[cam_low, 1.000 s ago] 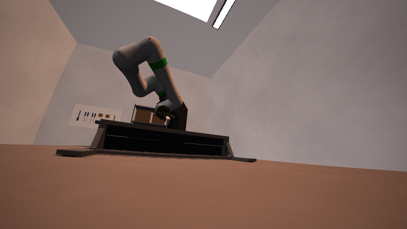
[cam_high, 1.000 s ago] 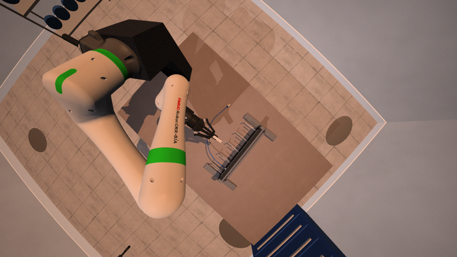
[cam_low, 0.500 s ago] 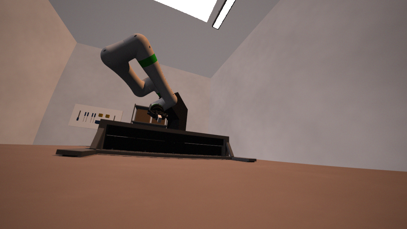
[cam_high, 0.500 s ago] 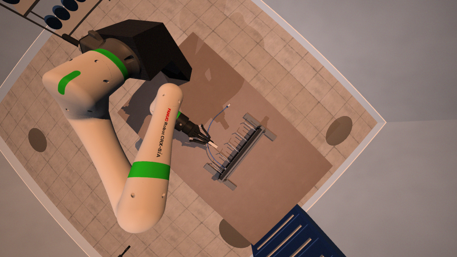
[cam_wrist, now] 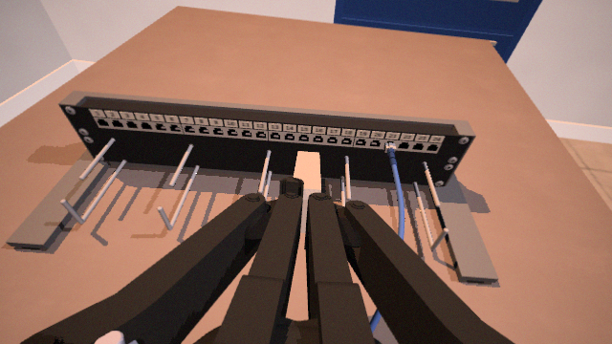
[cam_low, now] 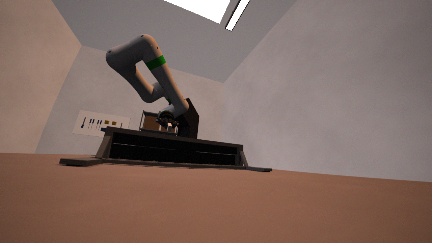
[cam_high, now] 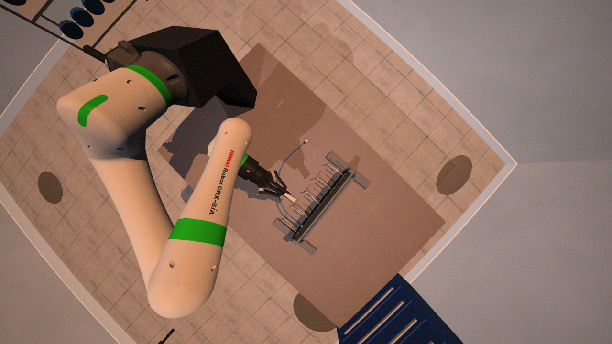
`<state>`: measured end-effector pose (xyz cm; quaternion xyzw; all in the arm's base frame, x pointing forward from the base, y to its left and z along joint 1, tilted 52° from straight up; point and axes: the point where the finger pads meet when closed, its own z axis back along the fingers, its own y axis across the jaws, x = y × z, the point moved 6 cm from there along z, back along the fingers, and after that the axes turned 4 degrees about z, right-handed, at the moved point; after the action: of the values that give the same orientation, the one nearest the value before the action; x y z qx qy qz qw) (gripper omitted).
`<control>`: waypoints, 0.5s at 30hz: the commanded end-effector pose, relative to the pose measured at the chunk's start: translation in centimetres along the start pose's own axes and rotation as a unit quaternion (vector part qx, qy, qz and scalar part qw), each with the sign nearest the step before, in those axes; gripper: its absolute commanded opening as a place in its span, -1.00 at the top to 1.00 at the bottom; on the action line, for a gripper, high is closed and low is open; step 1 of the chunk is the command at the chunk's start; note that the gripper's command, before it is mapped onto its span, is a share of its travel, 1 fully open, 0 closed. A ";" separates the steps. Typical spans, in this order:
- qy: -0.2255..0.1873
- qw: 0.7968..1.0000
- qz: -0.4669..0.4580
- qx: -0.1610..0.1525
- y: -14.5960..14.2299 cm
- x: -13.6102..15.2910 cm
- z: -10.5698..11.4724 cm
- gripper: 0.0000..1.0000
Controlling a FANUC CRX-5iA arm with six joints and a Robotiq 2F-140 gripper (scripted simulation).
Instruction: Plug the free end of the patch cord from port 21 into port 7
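The claw [cam_high: 290,197] [cam_low: 169,126] [cam_wrist: 307,169] is shut, holding a pale stick. The arm [cam_high: 220,184] [cam_low: 164,77] reads "FANUC Robot CRX-5iA". The free plug [cam_high: 304,142] lies on the table, left of the claw, its long axis roughly along the rack [cam_high: 322,204] [cam_low: 175,138] [cam_wrist: 229,158]. Number plates 1–24 run above its ports.

Tool [cam_high: 289,197] [cam_low: 169,126] [cam_wrist: 307,169] now closer to the rack [cam_high: 322,206] [cam_low: 175,137] [cam_wrist: 229,153] than before
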<state>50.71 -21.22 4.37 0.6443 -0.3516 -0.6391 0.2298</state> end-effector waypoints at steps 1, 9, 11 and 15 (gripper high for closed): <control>-0.001 1.000 0.000 0.000 0.0 0.1 -1.4 1.00; -0.001 1.000 0.000 0.000 0.0 0.1 -8.2 1.00; -0.001 1.000 0.000 0.000 0.0 0.1 -9.4 1.00; -0.001 1.000 0.000 0.000 0.0 0.1 -10.8 1.00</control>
<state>60.11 -22.66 5.20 0.6444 -0.3516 -0.6390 0.2298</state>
